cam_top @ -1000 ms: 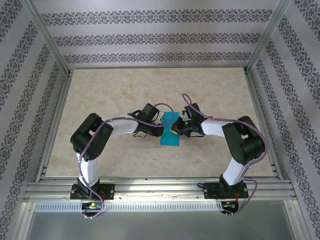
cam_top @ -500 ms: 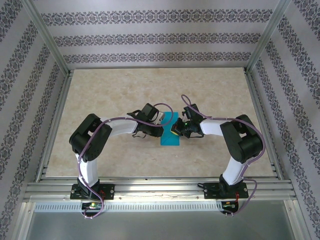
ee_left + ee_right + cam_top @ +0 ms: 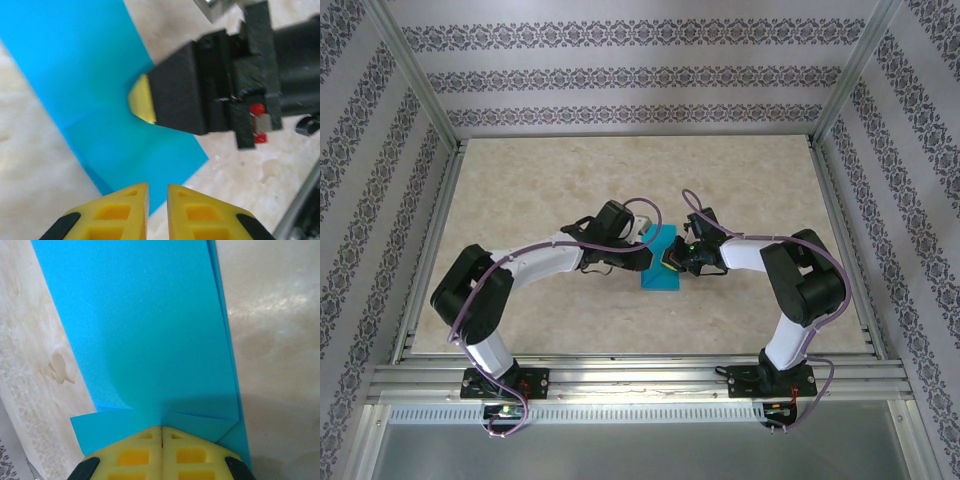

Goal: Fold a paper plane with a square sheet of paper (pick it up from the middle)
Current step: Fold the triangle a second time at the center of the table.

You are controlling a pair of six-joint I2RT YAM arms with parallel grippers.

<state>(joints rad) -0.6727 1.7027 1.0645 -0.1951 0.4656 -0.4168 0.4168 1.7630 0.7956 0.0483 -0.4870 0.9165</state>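
Observation:
The teal-blue sheet of paper (image 3: 658, 274) lies folded into a narrow strip on the table, mid-way between the arms. The right wrist view shows the paper (image 3: 150, 335) flat, with two small folded flaps near my fingertips. My right gripper (image 3: 670, 259) is shut, its joined yellow tips (image 3: 161, 429) pressing down on the strip's right side. From the left wrist, that right gripper (image 3: 138, 101) rests on the paper (image 3: 85, 85). My left gripper (image 3: 641, 254) hovers at the strip's left edge, its fingers (image 3: 157, 192) a narrow gap apart with nothing between them.
The marble-patterned tabletop (image 3: 550, 180) surrounds the paper. Aluminium rails (image 3: 620, 378) frame the near edge, and patterned walls enclose the cell. Both forearms converge close together over the paper.
The left arm's elbow has swung out and down to the left while its gripper stayed beside the paper. The right arm and the paper have hardly moved.

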